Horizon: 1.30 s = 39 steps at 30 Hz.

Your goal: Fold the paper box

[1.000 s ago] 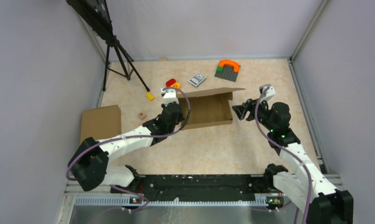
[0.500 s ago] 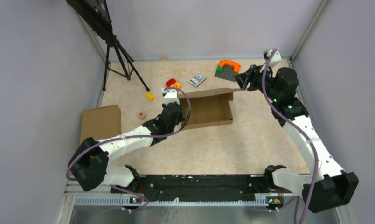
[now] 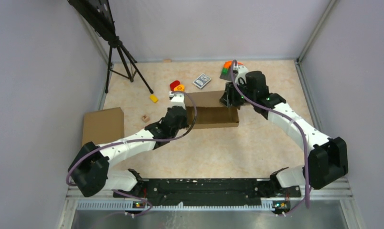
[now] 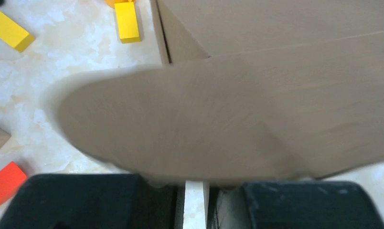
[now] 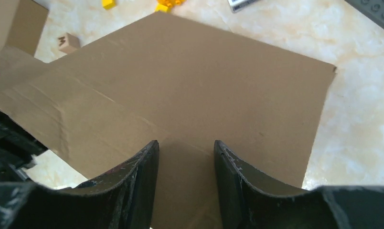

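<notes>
Brown cardboard paper box [image 3: 211,112] mid-tabletop [image 3: 228,148], lid panel leaning over it. Right gripper [image 5: 185,143] part open above lid panel, holding nothing. Left gripper [image 3: 180,102] at box's left end; side flap hides jaws, can't tell. Risk: unpinned lid panel springs up, side flap buckles outside wall.

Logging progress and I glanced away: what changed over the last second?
The right gripper swung from the right side of the paper box round to its far right corner, and the lid flap has tipped forward over it. The left gripper stayed at the box's left end; the second brown box did not move.
</notes>
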Motion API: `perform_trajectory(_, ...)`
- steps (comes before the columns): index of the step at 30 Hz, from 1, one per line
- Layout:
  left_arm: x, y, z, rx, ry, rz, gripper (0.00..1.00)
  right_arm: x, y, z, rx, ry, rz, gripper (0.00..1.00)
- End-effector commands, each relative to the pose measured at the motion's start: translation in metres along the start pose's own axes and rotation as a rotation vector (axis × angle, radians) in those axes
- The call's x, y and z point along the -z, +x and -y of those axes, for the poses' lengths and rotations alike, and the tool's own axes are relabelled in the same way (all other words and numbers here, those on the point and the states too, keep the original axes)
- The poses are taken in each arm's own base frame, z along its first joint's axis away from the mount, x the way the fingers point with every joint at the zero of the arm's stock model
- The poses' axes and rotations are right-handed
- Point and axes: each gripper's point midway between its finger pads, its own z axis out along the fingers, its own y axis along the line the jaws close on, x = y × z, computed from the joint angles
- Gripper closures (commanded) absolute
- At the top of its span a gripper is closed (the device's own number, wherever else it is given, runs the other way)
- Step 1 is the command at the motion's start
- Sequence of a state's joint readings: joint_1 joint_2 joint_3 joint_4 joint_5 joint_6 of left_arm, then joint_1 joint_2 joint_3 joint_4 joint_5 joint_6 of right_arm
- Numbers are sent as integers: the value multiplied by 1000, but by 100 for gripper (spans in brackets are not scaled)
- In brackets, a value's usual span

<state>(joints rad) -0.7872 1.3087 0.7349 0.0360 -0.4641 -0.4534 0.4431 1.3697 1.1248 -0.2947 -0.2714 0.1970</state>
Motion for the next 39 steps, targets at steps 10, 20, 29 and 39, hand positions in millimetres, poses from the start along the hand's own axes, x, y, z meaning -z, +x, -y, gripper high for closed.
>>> perform_trajectory(10,49,18,0,-2,75,-194,60,-5,25,12,5,35,-32,54)
perform_trajectory(20,110,-8,-23,48,41,-213,53,-10,44,13,-16,28,-67,54)
perform_trajectory(29,103,-70,-15,154,165,-131,53,-11,79,16,-45,37,-110,54)
perform_trajectory(39,38,-93,9,93,174,-179,55,-7,83,17,-46,45,-113,53)
